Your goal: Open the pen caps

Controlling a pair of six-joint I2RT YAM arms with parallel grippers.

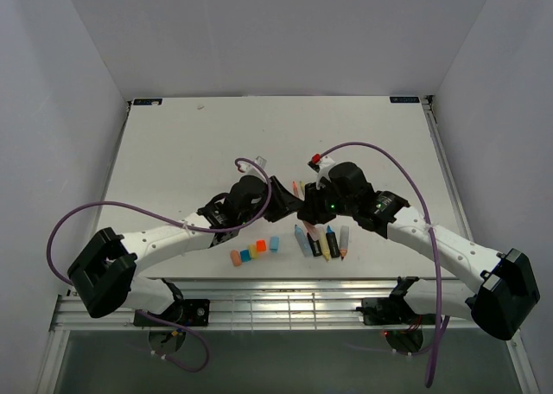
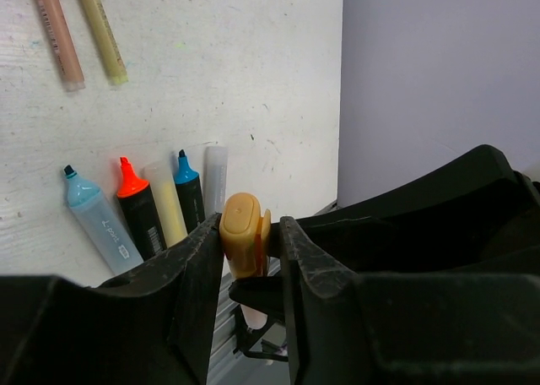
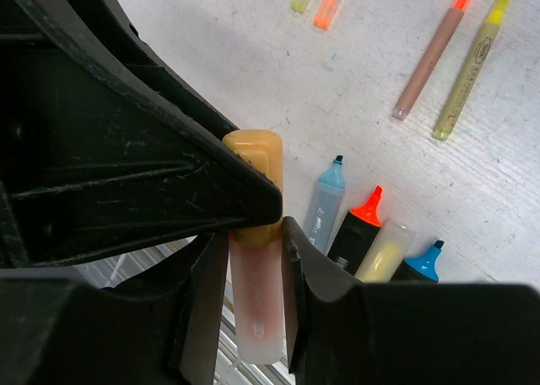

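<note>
The amber cap (image 3: 255,161) is seen as smooth glossy plastic, its barrel (image 3: 257,309) as frosted translucent plastic, the table (image 3: 253,64) as matt white.

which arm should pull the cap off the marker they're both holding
Left. The left gripper is closed on the yellow-orange cap, while the right gripper clamps the pale barrel below it, so the left can probably pull the cap away as the right anchors the barrel.

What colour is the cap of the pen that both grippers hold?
Amber yellow cap, clearest in left wrist view.
</note>
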